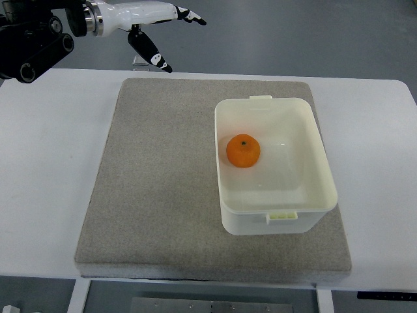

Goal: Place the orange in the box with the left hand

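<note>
The round orange fruit (243, 151) already lies inside the white rectangular plastic box (277, 215), toward the box's left wall, so the placing looks done; only clearing the arm may remain. The white left hand (153, 29) hangs beyond the box's far-left corner, well apart from it, fingers (187, 15) spread loosely, holding nothing.

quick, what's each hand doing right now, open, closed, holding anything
Left hand: open, fingers spread, holding nothing; the orange lies in the box.
Right hand: not in view.
</note>
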`<move>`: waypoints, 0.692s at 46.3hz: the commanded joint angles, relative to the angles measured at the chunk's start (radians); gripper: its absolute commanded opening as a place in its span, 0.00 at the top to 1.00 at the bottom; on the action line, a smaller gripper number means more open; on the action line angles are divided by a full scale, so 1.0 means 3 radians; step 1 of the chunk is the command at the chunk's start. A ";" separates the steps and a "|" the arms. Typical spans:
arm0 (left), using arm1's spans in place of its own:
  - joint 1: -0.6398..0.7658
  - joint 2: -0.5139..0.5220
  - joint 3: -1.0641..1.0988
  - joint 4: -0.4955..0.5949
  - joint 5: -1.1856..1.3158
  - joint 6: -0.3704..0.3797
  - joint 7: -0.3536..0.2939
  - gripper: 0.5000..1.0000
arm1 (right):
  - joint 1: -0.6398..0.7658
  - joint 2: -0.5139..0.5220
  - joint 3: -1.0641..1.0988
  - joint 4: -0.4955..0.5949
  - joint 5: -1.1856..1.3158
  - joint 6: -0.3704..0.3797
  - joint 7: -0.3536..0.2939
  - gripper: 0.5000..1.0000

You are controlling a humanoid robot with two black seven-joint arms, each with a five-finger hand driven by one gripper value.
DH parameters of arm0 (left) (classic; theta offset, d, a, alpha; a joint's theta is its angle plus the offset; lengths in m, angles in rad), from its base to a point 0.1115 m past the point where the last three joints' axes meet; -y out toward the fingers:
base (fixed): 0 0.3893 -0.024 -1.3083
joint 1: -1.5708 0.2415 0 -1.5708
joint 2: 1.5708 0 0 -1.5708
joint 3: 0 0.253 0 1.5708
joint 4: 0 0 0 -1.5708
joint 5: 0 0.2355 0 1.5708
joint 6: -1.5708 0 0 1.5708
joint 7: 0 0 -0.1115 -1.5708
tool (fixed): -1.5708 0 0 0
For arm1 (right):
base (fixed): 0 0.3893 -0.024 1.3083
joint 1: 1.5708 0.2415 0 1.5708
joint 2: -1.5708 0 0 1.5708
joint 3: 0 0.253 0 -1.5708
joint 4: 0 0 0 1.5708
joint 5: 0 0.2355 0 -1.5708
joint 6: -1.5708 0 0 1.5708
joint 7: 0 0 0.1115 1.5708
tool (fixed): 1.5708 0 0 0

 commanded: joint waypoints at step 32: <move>0.0677 -0.0318 -0.0003 0.0573 -0.1631 0.0584 -0.0001 0.02 | 0.0000 0.0000 0.0000 0.0000 0.0000 0.0000 0.0000 0.14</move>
